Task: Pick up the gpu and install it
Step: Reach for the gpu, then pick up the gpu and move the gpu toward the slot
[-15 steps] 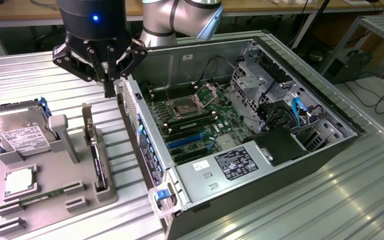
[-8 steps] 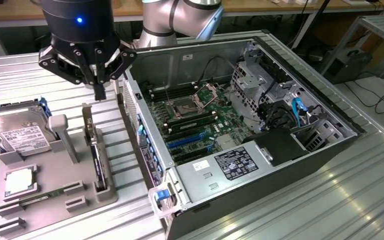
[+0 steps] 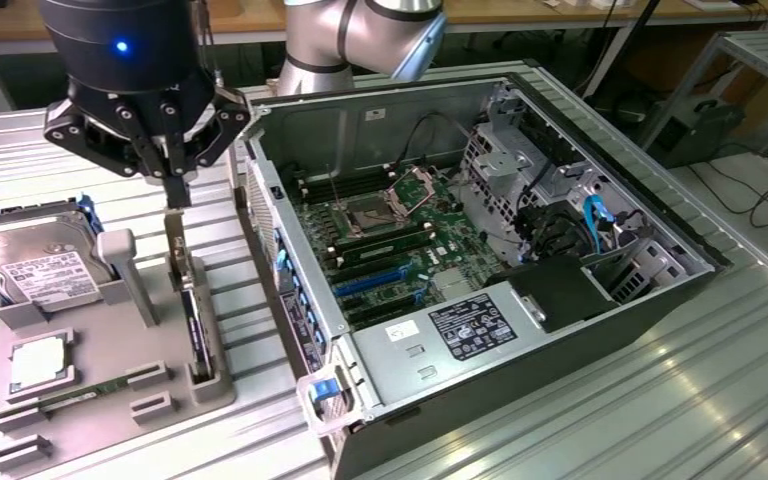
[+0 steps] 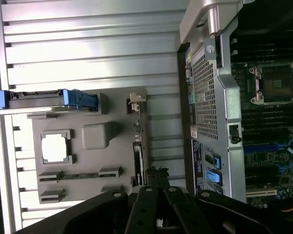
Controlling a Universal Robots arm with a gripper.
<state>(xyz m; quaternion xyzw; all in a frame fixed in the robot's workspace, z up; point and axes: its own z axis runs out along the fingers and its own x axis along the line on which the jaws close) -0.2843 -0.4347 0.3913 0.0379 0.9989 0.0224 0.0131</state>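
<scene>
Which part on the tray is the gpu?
Find the grey parts tray beside the open computer case. On the tray's edge nearest the case, the gpu stands on edge: a thin black card with a pale metal bracket, unlike the boxy hard drive.

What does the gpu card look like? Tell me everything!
The gpu is a thin, flat black card with a long pale metal strip at one end. It stands on its edge in a slot of the grey tray, beside the open computer case. The shut gripper hangs right at the strip's top; contact is unclear.
</scene>
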